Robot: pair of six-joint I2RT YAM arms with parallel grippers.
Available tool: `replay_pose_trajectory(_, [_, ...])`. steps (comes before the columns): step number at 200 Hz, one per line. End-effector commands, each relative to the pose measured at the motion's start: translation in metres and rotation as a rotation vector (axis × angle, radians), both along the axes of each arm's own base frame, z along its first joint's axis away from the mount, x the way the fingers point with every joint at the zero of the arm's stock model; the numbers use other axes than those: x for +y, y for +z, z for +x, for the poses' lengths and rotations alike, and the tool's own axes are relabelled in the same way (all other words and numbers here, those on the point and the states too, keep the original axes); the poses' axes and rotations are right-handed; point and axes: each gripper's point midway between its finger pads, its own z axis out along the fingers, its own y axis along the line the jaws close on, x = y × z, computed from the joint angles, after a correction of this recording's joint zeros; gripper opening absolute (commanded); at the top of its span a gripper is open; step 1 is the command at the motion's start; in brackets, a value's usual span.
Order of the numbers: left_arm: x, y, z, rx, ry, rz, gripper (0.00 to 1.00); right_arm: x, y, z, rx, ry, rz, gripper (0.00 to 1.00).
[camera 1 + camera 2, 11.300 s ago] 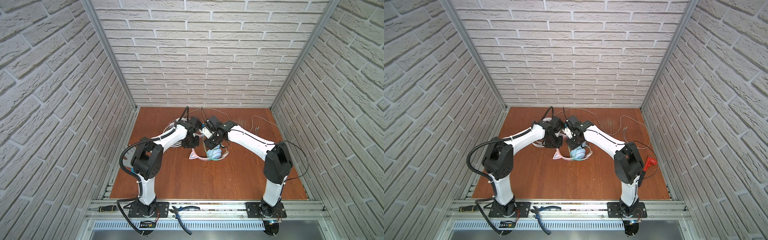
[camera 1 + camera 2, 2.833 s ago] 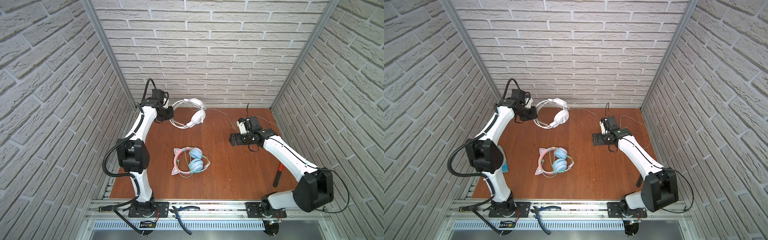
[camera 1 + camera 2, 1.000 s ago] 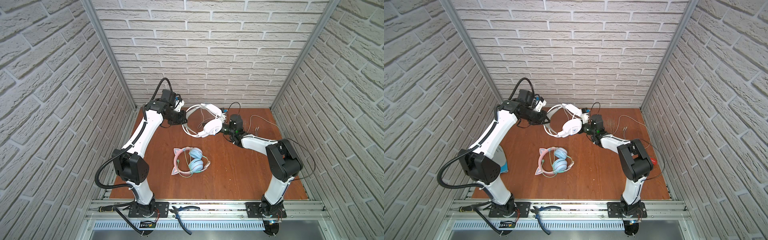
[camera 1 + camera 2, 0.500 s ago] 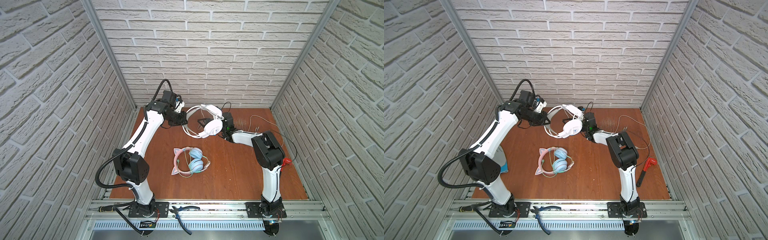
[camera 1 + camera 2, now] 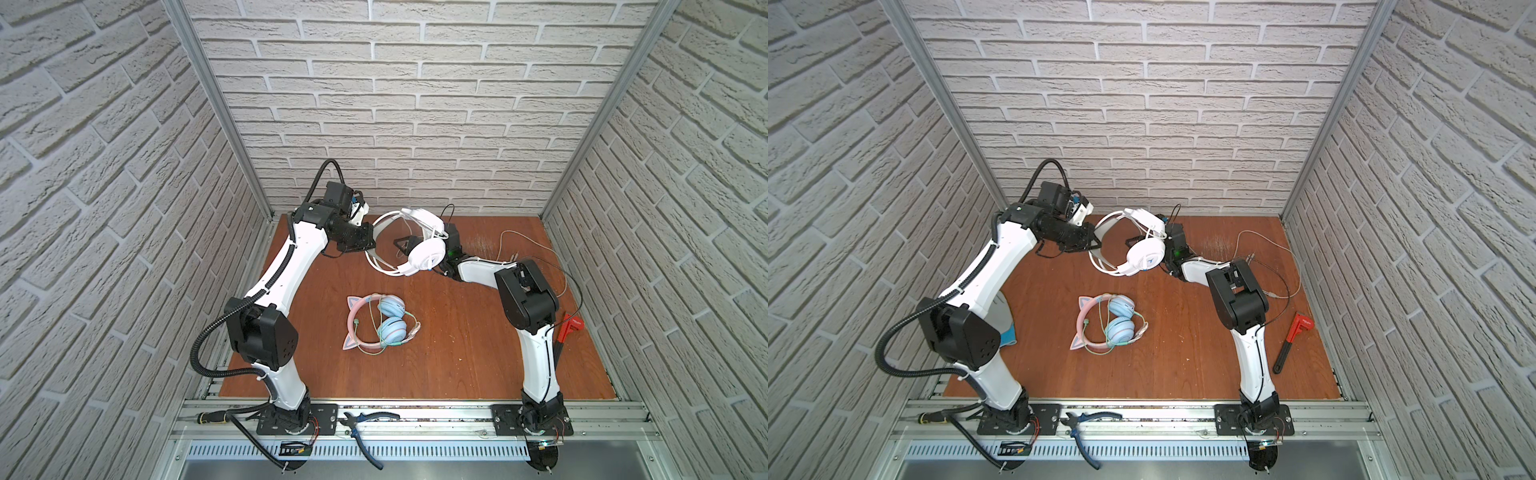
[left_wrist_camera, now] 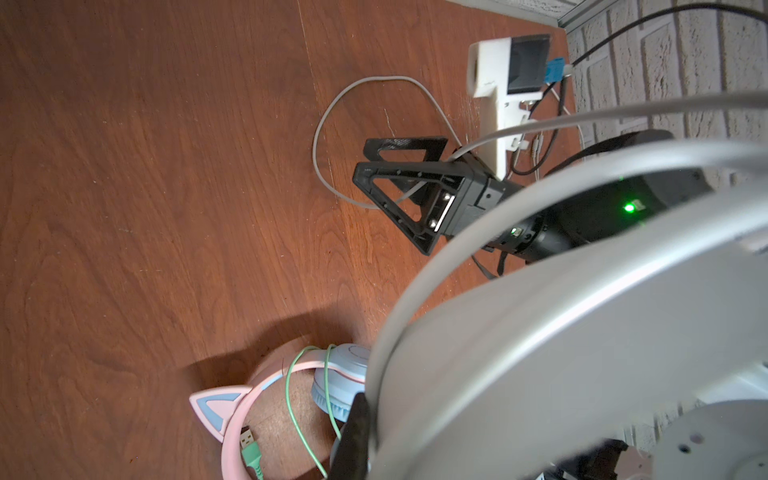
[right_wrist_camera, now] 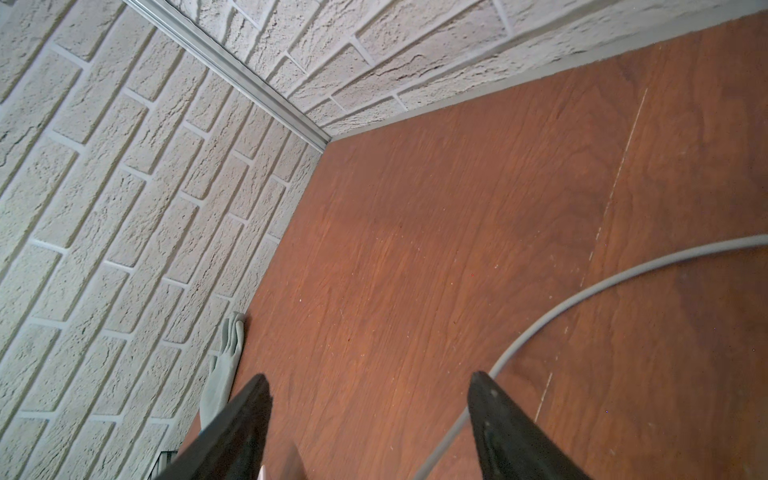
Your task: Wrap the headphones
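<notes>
Brick-patterned walls close in a brown wooden desk on three sides.

Right gripper: jaws spread, nothing pinched. The white cable passes through the gap between them. In the right wrist view it runs close along one finger, then curves away over the desk beyond the tips. At that spot it lies roughly along the fingers, not across them, so a closing stroke would likely catch it only if it is inside the gap.

Just above and beside this gripper hangs a cup of the white headphones, clear of the desk.

Left gripper: pressed shut on the band of that pair, at the end of the arc away from the right gripper, holding it raised.

Finding: the right gripper is nearer the loose cable and is the only one free. The left is occupied as holder.

Further out, nearer the arm bases than either gripper, the pink headphones lie flat on the desk. Their green cable is looped around them, and neither gripper touches them.

Count: two pairs of headphones, two grippers, one red wrench well off beside the right arm, and one pair of pliers on the front rail.
</notes>
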Motion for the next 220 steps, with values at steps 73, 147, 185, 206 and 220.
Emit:
replay_pose_trajectory(73, [0.006, 0.023, 0.005, -0.058, 0.053, -0.058, 0.00, -0.023, 0.012, -0.035, -0.049, 0.007, -0.001, 0.14])
replay_pose_trajectory(147, [0.003, 0.017, 0.014, -0.054, 0.051, -0.075, 0.00, -0.049, 0.031, -0.063, -0.104, 0.038, -0.088, 0.33])
replay_pose_trajectory(185, [0.003, 0.015, 0.015, -0.047, 0.054, -0.074, 0.00, -0.020, 0.050, -0.069, -0.222, 0.061, -0.030, 0.58])
replay_pose_trajectory(206, [0.002, 0.014, 0.015, -0.043, 0.053, -0.076, 0.00, -0.008, 0.055, -0.066, -0.245, 0.046, 0.002, 0.67])
replay_pose_trajectory(220, [0.002, 0.012, 0.015, -0.041, 0.055, -0.072, 0.00, -0.004, 0.054, -0.060, -0.244, 0.023, 0.003, 0.70])
